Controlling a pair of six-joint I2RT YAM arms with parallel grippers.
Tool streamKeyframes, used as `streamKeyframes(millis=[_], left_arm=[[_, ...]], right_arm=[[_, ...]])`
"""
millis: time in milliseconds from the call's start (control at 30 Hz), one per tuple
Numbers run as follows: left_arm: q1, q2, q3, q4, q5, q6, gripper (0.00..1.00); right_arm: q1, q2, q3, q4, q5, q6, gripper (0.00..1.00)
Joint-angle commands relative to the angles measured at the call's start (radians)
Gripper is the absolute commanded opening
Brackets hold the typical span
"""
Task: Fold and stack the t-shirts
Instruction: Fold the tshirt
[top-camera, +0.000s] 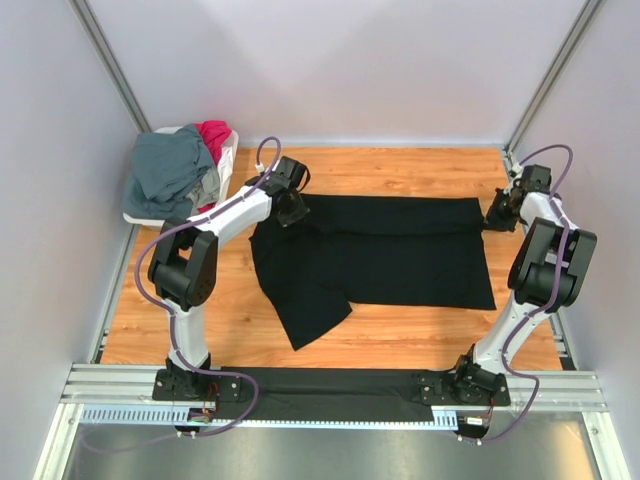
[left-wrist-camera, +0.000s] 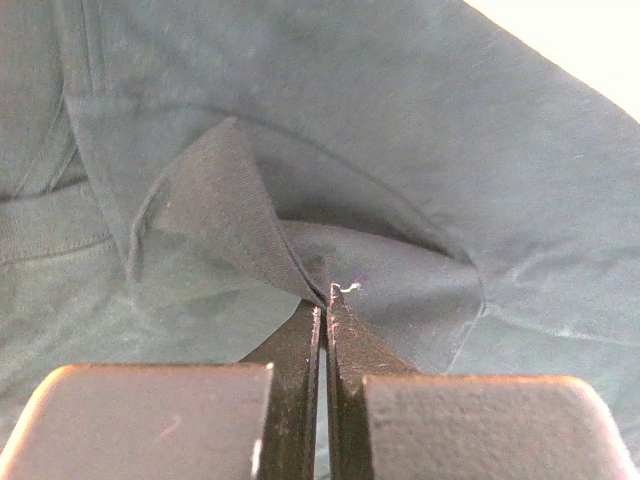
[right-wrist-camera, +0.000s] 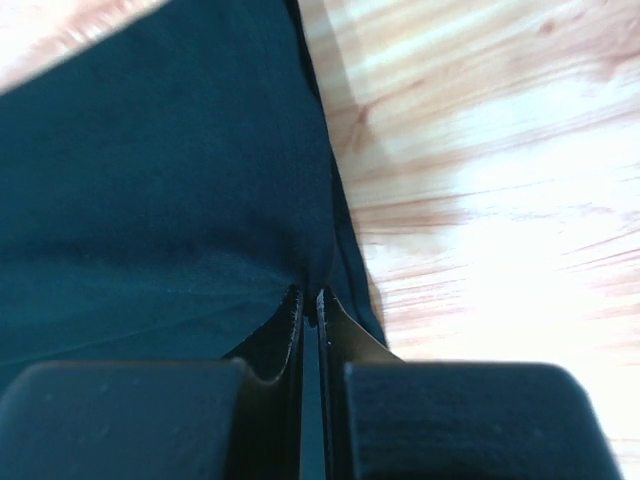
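A soft black cloth t-shirt (top-camera: 390, 255) lies spread on the wooden desk (top-camera: 420, 330). The left jaws clamp a fold at its far left corner. The right jaws clamp its far right edge. Farther back on the left, a white plastic basket (top-camera: 229, 160) holds a grey-blue cloth shirt (top-camera: 168, 170) and a magenta-red cloth shirt (top-camera: 214, 135).
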Motion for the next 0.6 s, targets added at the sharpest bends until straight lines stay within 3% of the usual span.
streamKeyframes(millis=[0,467,567], left_arm=[[0.005,-0.065,0.053,-0.020,-0.024,0.046,0.00],[0.019,-0.141,-0.016,-0.033,-0.070,0.065,0.00],[0.022,-0.145,-0.049,-0.024,-0.064,0.066,0.00]], right_arm=[[0.000,-0.024,0.079,-0.087,0.008,0.026,0.02],[-0.003,0.044,0.145,-0.253,-0.046,0.072,0.03],[-0.003,0.031,0.122,-0.252,-0.029,0.081,0.10]])
